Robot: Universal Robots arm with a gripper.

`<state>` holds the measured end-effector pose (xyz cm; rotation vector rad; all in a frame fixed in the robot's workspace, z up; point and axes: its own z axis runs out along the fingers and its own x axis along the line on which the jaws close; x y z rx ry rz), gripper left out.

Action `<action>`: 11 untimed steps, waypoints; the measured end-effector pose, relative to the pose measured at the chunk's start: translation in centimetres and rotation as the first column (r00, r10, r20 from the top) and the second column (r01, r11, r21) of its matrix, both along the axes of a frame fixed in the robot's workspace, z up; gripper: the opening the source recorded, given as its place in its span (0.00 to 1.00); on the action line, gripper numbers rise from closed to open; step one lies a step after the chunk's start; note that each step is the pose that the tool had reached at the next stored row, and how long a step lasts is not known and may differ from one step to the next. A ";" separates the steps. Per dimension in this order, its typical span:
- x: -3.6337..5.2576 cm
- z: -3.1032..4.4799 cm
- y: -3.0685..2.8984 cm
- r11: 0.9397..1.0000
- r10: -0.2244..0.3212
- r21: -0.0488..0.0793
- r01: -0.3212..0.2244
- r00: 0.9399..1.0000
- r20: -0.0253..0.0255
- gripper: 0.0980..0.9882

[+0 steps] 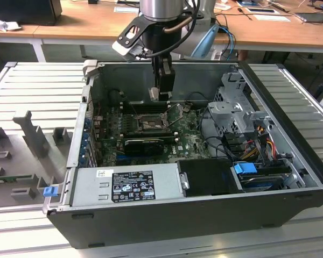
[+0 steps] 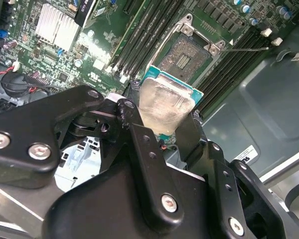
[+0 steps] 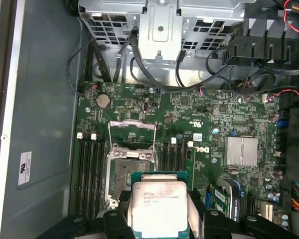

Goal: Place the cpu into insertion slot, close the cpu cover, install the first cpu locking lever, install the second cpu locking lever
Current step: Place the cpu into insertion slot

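Second wrist view: tool [image 2: 162,122] clenched on cpu [image 2: 165,102], held above insertion slot [image 2: 189,56], not touching it. Insertion slot bare; cpu cover [image 3: 132,123] raised. Judged: no step completed.

Ribbed grey metal bench [image 1: 37,86]. Open black case [image 1: 194,215] sits at its middle. Grey upright fixtures [image 1: 35,137] stand on it at the exterior view's left; small blue clip [image 1: 49,191] beside the case corner.
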<state>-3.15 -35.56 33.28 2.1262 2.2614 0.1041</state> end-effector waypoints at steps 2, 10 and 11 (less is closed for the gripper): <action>0.00 -0.08 0.00 1.000 -0.001 0.000 0.001 1.000 0.000 0.48; 0.00 -1.51 0.01 0.999 -0.037 0.001 0.037 0.999 0.000 0.48; 0.00 -1.62 0.03 0.999 -0.044 0.001 0.044 0.999 -0.001 0.48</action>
